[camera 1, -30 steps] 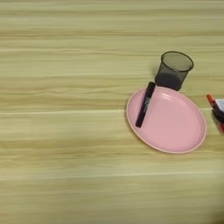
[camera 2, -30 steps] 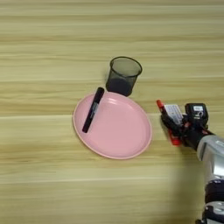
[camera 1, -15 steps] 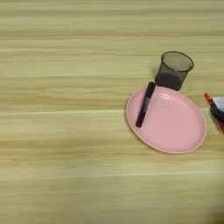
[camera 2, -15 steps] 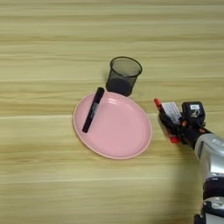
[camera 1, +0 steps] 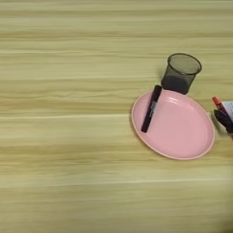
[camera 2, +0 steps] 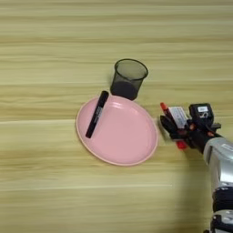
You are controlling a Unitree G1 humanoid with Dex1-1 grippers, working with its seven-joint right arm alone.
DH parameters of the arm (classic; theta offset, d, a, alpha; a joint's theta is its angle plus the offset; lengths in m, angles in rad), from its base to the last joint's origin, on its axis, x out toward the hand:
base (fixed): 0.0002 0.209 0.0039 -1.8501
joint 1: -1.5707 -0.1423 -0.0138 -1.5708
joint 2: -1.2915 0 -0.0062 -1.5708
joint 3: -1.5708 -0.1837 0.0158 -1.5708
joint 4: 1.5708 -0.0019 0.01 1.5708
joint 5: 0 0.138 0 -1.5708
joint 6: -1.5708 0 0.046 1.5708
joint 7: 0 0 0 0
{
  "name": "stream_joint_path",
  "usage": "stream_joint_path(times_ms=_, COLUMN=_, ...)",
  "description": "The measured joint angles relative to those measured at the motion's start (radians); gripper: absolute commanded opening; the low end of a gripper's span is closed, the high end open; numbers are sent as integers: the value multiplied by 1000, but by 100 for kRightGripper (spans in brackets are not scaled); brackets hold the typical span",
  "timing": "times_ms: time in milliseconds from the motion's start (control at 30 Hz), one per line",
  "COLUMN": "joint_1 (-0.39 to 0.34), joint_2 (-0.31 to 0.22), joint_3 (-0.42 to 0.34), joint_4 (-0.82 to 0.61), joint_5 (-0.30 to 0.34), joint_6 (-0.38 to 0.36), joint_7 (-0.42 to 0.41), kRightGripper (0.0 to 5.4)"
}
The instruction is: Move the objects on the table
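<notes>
The right end effector [camera 2: 175,132] is sitting at the thin red pen [camera 2: 170,122] right of the pink plate [camera 2: 117,132]; the pen's long axis is running far-left to near-right, and the fingers are opening.

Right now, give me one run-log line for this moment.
right gripper: at red pen and white box, opening | black marker: on pink plate | mesh cup: upright behind plate

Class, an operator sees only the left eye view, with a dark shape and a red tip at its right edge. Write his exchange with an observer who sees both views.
Operator: What is the dark shape?
Observer: The right end effector, on a silver forearm coming in from the bottom right corner.
Operator: And the red tip?
Observer: A thin red pen beside a small white labelled box, right of the pink plate.
</notes>
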Motion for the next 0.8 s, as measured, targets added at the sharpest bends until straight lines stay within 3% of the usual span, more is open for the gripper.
stream_joint_path(times_ms=500, joint_1=118, joint_2=18, joint_3=-33, joint_4=-399, joint_5=55, joint_6=147, joint_7=-40, kRightGripper=534)
stream_joint_path(times_ms=700, joint_1=200, joint_2=65, joint_3=17, joint_4=-662, joint_5=87, joint_6=240, joint_7=-46, kRightGripper=534)
stream_joint_path(times_ms=800, joint_1=208, joint_2=74, joint_3=39, joint_4=-722, joint_5=94, joint_6=270, joint_7=-43, kRightGripper=534)
